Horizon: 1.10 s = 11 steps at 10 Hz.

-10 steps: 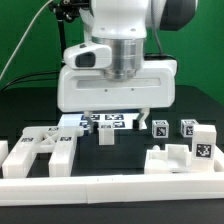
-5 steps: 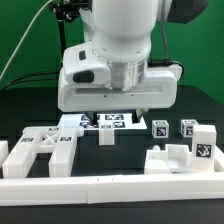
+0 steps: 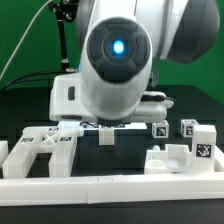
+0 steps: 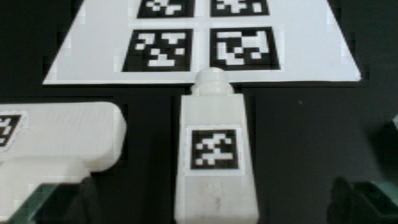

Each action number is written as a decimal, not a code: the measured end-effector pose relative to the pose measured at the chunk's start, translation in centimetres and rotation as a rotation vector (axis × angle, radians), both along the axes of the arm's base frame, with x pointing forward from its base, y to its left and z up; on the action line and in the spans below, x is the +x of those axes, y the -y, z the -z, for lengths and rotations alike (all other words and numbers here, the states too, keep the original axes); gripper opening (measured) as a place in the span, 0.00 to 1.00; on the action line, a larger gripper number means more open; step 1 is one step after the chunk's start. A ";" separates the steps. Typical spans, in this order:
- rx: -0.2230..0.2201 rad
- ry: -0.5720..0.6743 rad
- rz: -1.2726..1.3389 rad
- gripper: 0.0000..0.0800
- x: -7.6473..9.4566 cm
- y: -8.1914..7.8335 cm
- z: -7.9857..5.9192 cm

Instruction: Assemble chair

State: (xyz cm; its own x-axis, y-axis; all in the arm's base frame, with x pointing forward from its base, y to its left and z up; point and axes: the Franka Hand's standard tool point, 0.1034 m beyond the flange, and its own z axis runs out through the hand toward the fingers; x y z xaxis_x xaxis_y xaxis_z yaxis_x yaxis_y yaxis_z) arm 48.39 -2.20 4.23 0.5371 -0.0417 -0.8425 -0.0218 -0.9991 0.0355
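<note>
One white chair leg (image 4: 214, 150) lies flat on the black tabletop (image 4: 311, 120). Its long axis runs toward the marker board (image 4: 98, 45), narrow tip reaching the board's edge. The end effector (image 4: 210, 200) is spread wide apart either side of it, gripping nothing.

In my wrist view, the marker board (image 4: 196, 40) lies flat on the black table (image 4: 45, 88). It is a thin white sheet with four black-and-white square tags in two rows, one row cut off by the picture's edge. In my exterior view, a low white rim wall (image 3: 110, 190) runs along the table's near edge. Behind the table is a plain green backdrop (image 3: 20, 35), with a dark upright pole (image 3: 62, 45) in front of it.
</note>
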 end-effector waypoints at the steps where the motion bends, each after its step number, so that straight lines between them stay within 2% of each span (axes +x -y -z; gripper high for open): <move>1: -0.001 -0.002 0.001 0.81 0.0 0.1 0.1; 3: -0.002 0.007 0.002 0.81 0.1 0.2 0.3; 6: -0.014 -0.014 0.013 0.81 -2.0 0.0 2.2; 7: -0.035 -0.009 0.024 0.81 -2.6 -0.2 3.1; 10: -0.039 -0.006 0.031 0.77 -2.6 -0.1 3.2; 11: -0.039 -0.006 0.032 0.55 -2.6 0.0 3.2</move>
State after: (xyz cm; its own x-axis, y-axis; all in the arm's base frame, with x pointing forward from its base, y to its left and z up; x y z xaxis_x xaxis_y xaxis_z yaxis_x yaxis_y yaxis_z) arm 45.78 -2.18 1.04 0.5299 -0.0916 -0.8431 -0.0532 -0.9958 0.0748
